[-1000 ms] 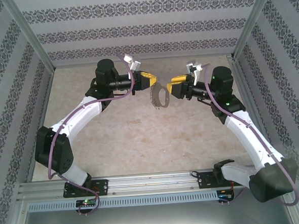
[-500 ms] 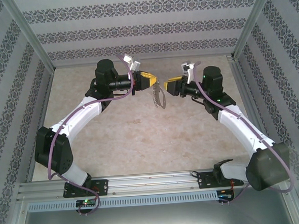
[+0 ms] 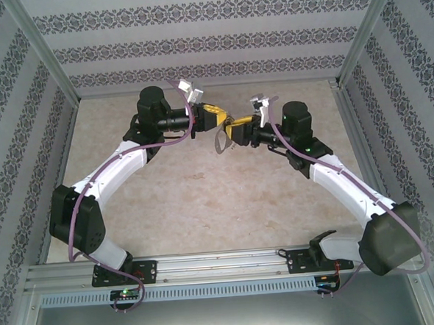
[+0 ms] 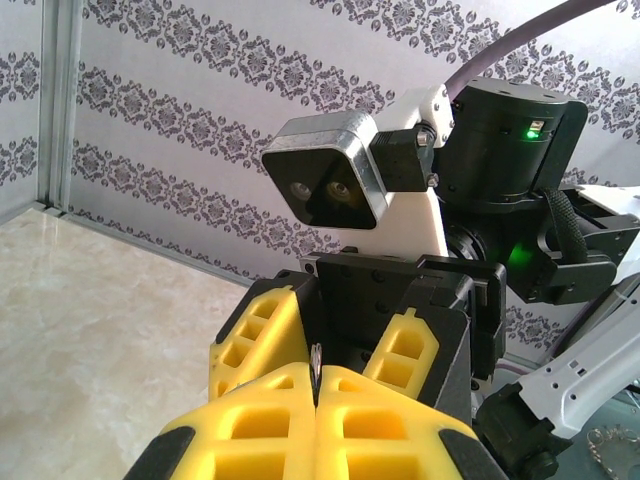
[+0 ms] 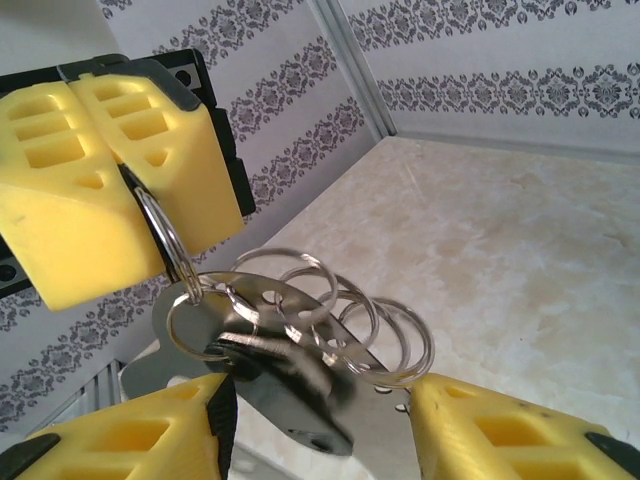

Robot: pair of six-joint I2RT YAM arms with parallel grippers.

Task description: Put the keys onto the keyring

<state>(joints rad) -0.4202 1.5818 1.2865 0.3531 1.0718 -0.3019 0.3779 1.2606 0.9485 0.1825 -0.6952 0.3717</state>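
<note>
Keyring (image 5: 300, 400) hangs in the air above the desk (image 3: 205, 207), between the two arms at the far middle. It is caught by one of its small wire rings in the left claw (image 5: 140, 215), whose yellow pads are pressed together on that ring. The flat grey plate trails down and away from that pinch, with its long axis slanting toward the right claw (image 5: 320, 430) and its row of rings fanned along the upper edge. What looks like the black-headed key (image 5: 240, 352) lies against the plate just under the rings, though it is too blurred to be sure. The right claw is spread, one pad on either side of the plate. Whether either pad touches metal cannot be told. The right claw is the free one and sits closest to the plate, so any threading would likely fall to it.
</note>
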